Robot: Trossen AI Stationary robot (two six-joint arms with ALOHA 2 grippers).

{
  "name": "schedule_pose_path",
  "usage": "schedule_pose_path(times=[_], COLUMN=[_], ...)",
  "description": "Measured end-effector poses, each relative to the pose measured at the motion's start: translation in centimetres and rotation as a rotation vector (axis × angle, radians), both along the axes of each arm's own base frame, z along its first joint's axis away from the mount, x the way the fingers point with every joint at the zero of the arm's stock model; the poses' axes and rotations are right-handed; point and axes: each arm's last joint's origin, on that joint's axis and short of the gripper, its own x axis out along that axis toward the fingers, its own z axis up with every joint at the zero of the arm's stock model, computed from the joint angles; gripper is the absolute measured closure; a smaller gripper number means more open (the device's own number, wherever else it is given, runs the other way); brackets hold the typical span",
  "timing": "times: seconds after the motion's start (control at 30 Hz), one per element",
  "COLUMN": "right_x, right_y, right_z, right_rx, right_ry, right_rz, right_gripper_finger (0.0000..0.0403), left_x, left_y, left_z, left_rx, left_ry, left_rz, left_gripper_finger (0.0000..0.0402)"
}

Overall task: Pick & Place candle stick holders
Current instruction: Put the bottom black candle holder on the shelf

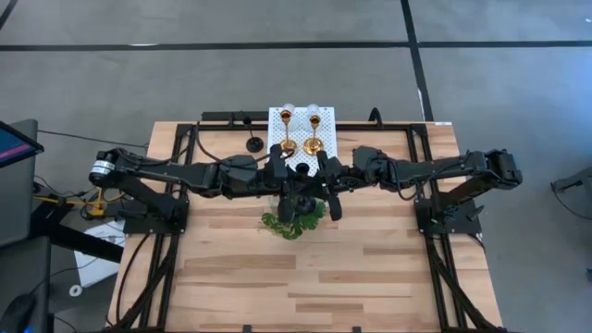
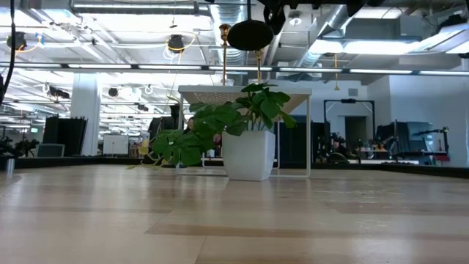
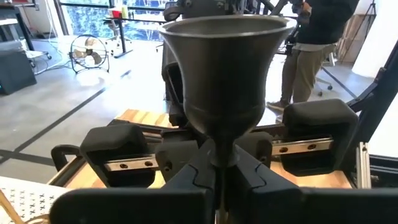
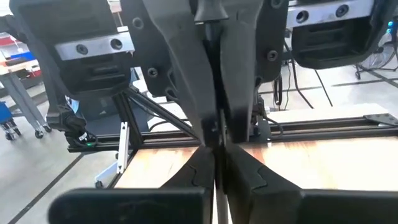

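In left wrist view, left claw (image 3: 217, 171) pinches black holder (image 3: 224, 68) stem.

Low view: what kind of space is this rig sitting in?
Looks like an open industrial lab or workshop, not a home. Exposed ceiling ducts and pipes, long rows of strip lights and workbenches with equipment fill the room behind the wooden table and its potted plant.
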Motion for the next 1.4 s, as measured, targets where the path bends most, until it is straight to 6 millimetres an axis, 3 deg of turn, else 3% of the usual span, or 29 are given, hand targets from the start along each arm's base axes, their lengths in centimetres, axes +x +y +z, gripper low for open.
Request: schedule_pose_path(times=[0.47,0.77,1.13,1.4], right_x=[0.1,0.0,-2.9,-4.9], right_y=[-0.1,-0.5,-1.8,-1.6], right_z=[0.4,0.5,2.6,0.3], right_rx=[-0.025,-0.058,-0.167,-0.175], right_ry=[-0.048,-0.06,-0.054,-0.021], right_rz=[-0.024,-0.056,-0.19,-0.336], right_gripper_finger=[0.0401,0.0402,0.0402,0.0403], left_x=[-1.3,-3.9,-6.7,-8.4], left_y=[0.3,0.7,0.9,1.4], left_z=[1.0,1.5,2.4,2.4], left_rx=[0.048,0.047,0.021,0.022], left_ry=[-0.028,0.045,0.05,0.098], left_rz=[0.04,0.067,0.067,0.122], left_gripper_finger=[0.0319,0.0273,0.0251,0.0263])
